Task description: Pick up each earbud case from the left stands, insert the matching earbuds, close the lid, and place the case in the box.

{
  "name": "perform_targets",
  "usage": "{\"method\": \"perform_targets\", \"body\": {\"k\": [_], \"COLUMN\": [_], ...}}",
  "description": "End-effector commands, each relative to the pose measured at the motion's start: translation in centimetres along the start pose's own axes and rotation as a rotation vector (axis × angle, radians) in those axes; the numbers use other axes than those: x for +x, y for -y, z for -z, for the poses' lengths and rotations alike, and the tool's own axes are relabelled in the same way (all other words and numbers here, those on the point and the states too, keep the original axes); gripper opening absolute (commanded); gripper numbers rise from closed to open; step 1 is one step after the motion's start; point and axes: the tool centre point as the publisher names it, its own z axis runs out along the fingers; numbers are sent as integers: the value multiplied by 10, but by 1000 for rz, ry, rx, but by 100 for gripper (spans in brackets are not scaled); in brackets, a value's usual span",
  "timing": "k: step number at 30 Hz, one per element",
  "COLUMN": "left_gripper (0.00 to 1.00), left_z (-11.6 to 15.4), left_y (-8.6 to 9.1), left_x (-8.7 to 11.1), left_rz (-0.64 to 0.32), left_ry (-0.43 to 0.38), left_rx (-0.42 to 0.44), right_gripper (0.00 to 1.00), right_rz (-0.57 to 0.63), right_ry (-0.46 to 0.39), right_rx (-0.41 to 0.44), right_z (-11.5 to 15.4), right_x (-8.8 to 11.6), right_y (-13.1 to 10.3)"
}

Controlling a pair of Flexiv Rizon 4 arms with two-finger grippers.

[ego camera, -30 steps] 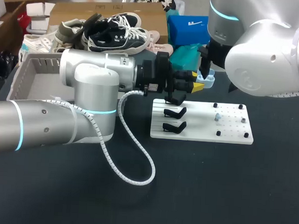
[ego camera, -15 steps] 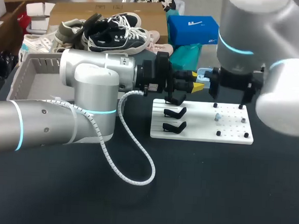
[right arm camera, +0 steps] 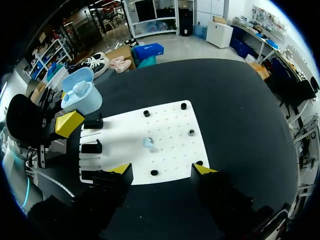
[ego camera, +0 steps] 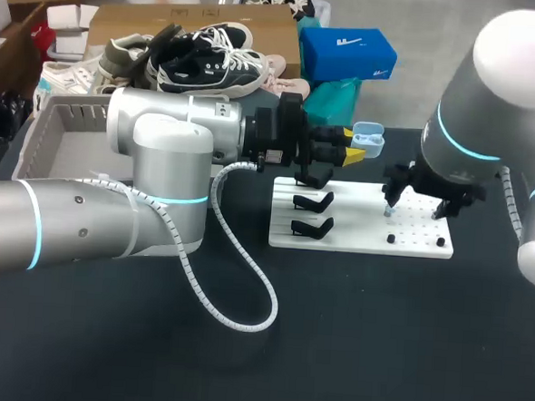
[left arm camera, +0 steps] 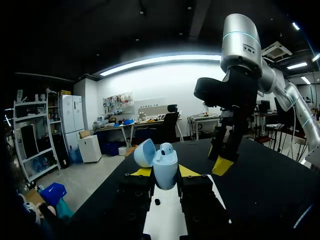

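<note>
The lower part of the earbud case [left arm camera: 165,167] is hidden between the left gripper's [left arm camera: 165,171] fingers. The earbud [right arm camera: 148,143] ahead of the right gripper [right arm camera: 162,170] is too small for detail. In the head view, that gripper's yellow tips are covered by its wrist.

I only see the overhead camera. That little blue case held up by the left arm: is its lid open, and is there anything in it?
Observer: In the left wrist view the earbud case is open, its lid tipped back, with one earbud seated inside.
Operator: What is the right arm hovering over?
Observer: The right wrist view shows a loose earbud lying on the white board, ahead of the right end effector.
Operator: Is it grabbing that?
Observer: No. Its fingers stand open, clear of the loose earbud.
</note>
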Motion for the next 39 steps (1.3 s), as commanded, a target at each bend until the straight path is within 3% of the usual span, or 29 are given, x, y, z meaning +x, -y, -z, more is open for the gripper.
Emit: {"method": "perform_targets", "body": {"k": [1,5,7,9,16,39], "left_gripper": [0,0,0,0,0,0], "left_z": [0,0,0,0,0,0], "left_y": [0,0,0,0,0,0], "left_x": [0,0,0,0,0,0], "left_rz": [-1,-1,-1,-1,-1,-1], "left_ry": [2,2,2,2,2,2], "left_rx": [-1,-1,-1,-1,-1,-1], "right_gripper": [71,67,58,62,60,46], "right_rz": [-22,-66,-86,-98,-112,-148], "right_ry": [-12,-21,-24,-32,-34,-52], "right_rx": [25,19,25,12,17,20], "right_z": [-25,-35,-39,-41,-47,-62], "right_x": [-4,-5,-6,-7,-7,-14], "right_y": [-12,-18,-19,-20,-23,-25]}}
